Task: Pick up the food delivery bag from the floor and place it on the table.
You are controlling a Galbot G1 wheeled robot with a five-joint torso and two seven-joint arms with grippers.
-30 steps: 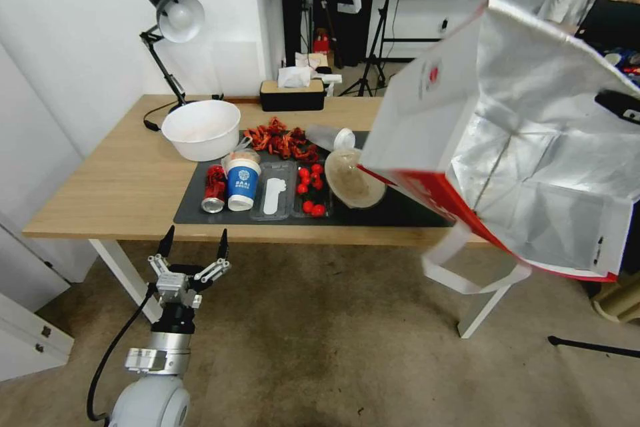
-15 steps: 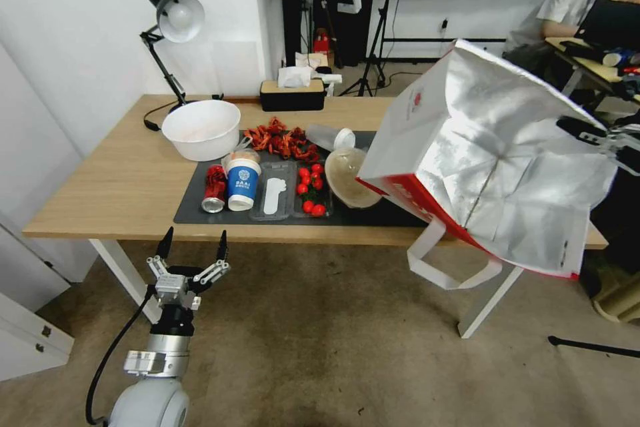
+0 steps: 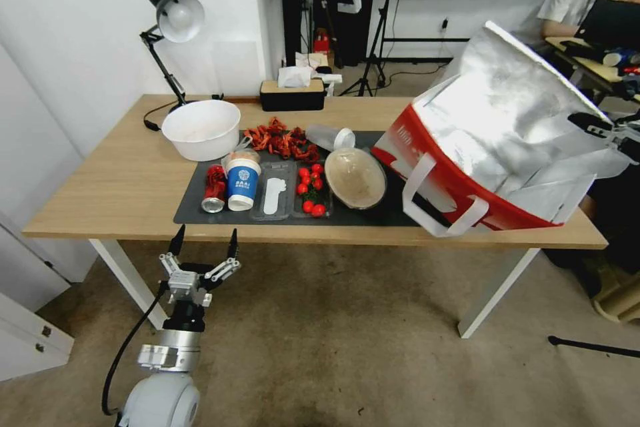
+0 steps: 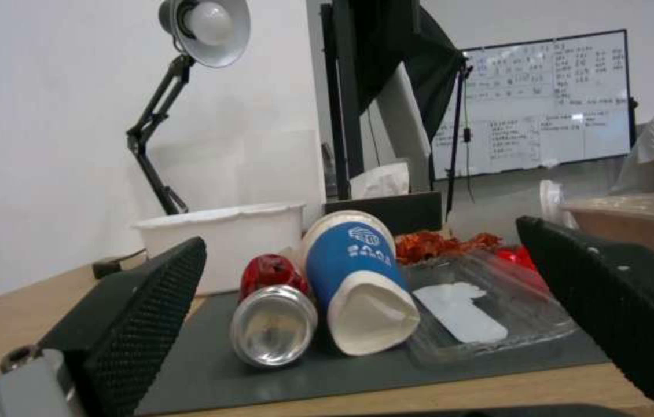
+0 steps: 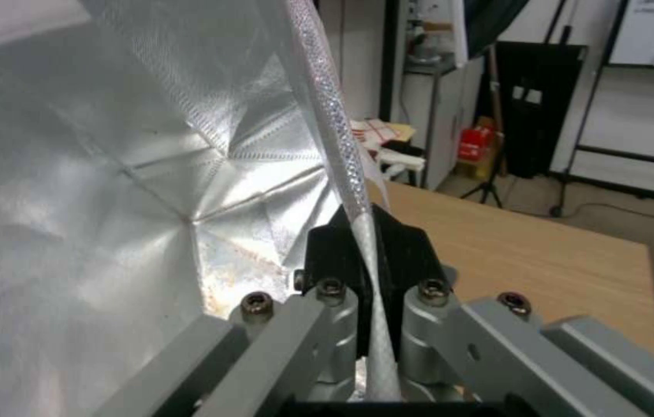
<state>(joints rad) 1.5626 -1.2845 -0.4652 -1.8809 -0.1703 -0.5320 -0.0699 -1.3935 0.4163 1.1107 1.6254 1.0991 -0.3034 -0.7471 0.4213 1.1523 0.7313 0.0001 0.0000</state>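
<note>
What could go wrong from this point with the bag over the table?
1. The right gripper pinches only a thin edge of the tilted food delivery bag; it might slip out.
2. The bag sits close to the tilted bowl on the mat and could knock it.
3. The bag's near side overhangs the table edge, so it may tip off if released.

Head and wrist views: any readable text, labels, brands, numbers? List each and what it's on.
Nothing can be quoted for certain.
Blue paper cup: white logo and a short line of print, too blurred to read.
Food delivery bag: faint white marks on its red band, illegible.
Whiteboard: rows of handwriting, too small to read.
Red can: no legible label.
</note>
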